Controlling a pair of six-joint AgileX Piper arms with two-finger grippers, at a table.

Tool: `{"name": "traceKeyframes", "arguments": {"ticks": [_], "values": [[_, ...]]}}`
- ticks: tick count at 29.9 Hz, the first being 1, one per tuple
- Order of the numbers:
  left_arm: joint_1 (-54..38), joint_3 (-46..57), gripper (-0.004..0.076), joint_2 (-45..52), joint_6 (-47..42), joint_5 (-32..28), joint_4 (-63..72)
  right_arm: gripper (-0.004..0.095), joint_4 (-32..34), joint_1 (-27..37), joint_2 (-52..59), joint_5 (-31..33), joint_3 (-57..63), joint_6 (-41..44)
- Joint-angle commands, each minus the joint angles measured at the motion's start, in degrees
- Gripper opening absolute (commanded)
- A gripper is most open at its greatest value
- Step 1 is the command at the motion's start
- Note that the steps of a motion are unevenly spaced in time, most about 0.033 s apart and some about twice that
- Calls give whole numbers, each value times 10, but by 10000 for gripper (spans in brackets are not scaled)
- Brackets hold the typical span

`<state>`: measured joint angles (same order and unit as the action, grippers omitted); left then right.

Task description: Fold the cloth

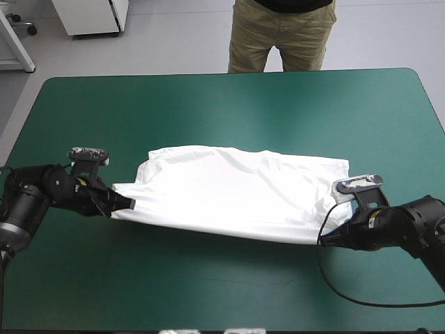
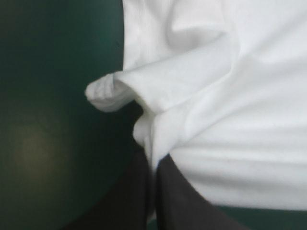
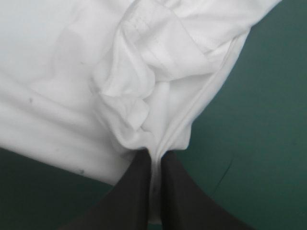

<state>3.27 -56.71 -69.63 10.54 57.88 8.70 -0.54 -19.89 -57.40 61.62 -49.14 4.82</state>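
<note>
The white T-shirt (image 1: 236,191) lies spread across the middle of the teal-green table, its near edge stretched taut and slightly lifted between the two arms. My left gripper (image 1: 124,205) is shut on the T-shirt at its left near corner, where a sleeve (image 2: 108,91) folds over ahead of the black fingers (image 2: 139,191). My right gripper (image 1: 327,235) is shut on the T-shirt at its right near corner; bunched, hemmed fabric (image 3: 144,72) piles up just ahead of the fingers (image 3: 139,191). The cloth (image 2: 230,120) fills most of both wrist views.
Bare teal-green cover (image 1: 222,292) stretches between the shirt and the table's near edge, and more (image 1: 229,104) lies beyond the shirt toward the far edge. To the left of the left arm the table (image 1: 42,125) ends in a straight edge.
</note>
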Motion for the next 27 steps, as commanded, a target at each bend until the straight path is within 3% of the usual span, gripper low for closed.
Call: {"name": "traceKeyframes", "arguments": {"ticks": [1,6,10,18,27], "values": [[0,-71,-9,-23,-7,-39,4,-17,31,1,-29,-31,-53,-5],[0,-150,-9,-114,-7,-79,34,-17,41,14,-100,-74,-95,-6],[0,-198,-9,-188,4,-103,79,-17,35,68,-155,-124,-132,-21],[0,-259,-9,-301,60,-127,184,-17,-107,165,-275,-145,-218,-151],[0,-263,-9,-353,113,-172,256,-3,-100,172,-394,-172,-265,-152]]}}
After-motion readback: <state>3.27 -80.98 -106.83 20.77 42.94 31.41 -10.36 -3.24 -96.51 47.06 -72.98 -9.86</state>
